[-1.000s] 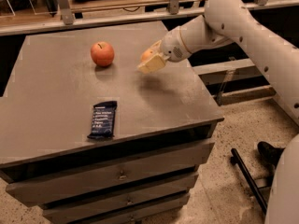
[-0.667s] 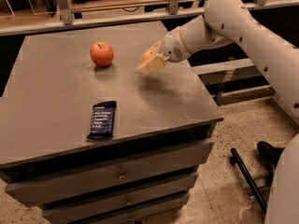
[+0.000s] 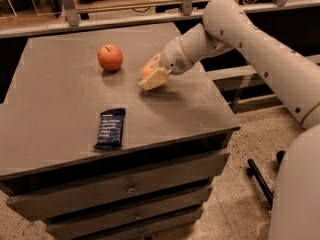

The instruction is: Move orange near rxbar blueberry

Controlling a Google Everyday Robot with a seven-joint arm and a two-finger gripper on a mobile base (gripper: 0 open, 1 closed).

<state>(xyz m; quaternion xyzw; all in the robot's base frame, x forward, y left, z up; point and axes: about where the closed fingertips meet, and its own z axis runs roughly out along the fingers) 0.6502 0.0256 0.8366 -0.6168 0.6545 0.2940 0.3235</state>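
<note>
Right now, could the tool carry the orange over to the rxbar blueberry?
Probably yes. The tool, shut on the orange, hangs above the tabletop. Nothing stands between it and the rxbar blueberry, and the apple sits farther back, out of the path.

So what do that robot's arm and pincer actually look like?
The arm is a chain of smooth, rounded white tubes, with thin tan rings at the joints and a few small dark dots along its shell. No loose cables show. The pincer, above the grey table just right of the apple, has flat, cream-coloured fingers.
</note>
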